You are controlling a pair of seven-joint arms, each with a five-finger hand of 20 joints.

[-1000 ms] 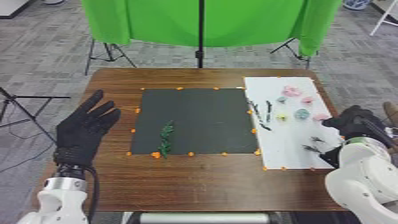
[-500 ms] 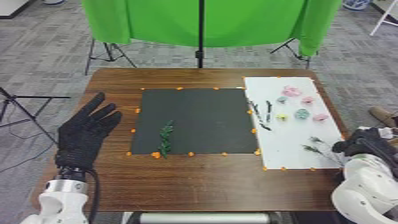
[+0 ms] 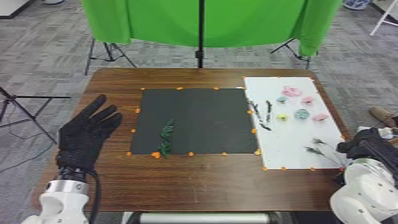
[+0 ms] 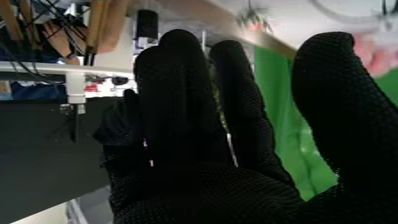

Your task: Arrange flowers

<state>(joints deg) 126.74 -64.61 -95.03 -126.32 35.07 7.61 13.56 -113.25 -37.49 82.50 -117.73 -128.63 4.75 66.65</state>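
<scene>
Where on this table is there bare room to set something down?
Bare: the black mat right of the green sprig, and the wooden table between that mat and the near edge. Crowded: the white sheet, strewn with flowers and dark twigs.

Free passage: across the black mat (image 3: 209, 115), centre to right. Obstacles: green sprig (image 3: 166, 137), at its near left; twigs (image 3: 268, 111), blossoms (image 3: 292, 91) and stems (image 3: 315, 150), to its right; left hand (image 3: 84, 140) and right hand (image 3: 369, 146), beyond its sides.
</scene>
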